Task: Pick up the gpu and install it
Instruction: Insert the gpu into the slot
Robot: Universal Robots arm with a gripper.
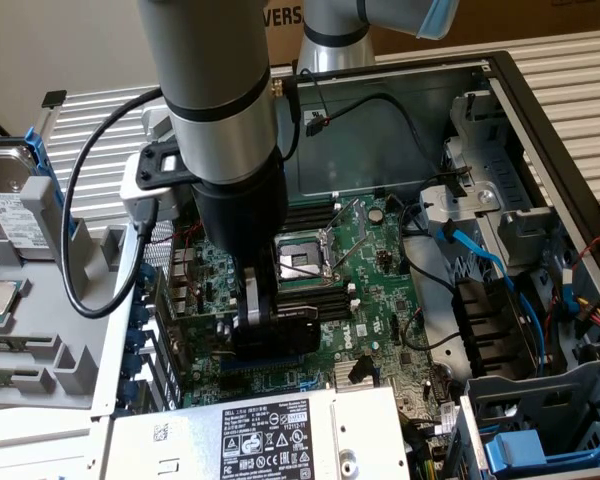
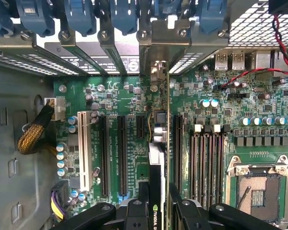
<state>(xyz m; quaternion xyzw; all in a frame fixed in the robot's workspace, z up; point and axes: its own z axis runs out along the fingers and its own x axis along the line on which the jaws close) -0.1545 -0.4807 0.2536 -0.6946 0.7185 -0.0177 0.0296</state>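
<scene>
In the exterior view the gripper (image 1: 270, 318) is hanging low over the motherboard (image 1: 365, 250), at about seven o'clock from the CPU socket (image 1: 302, 258).

In the wrist view its fingers (image 2: 137, 213) are clamping the gpu (image 2: 158, 158) edge-on between them, its long axis running twelve to six beside the expansion slots (image 2: 121, 153), bracket end toward the rear slot covers (image 2: 110, 19).

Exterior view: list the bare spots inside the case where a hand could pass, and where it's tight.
Free: the grey case wall behind the motherboard, crossed only by a black cable. Crowded: around the claw holding the gpu, and the drive bays with blue cables.
</scene>
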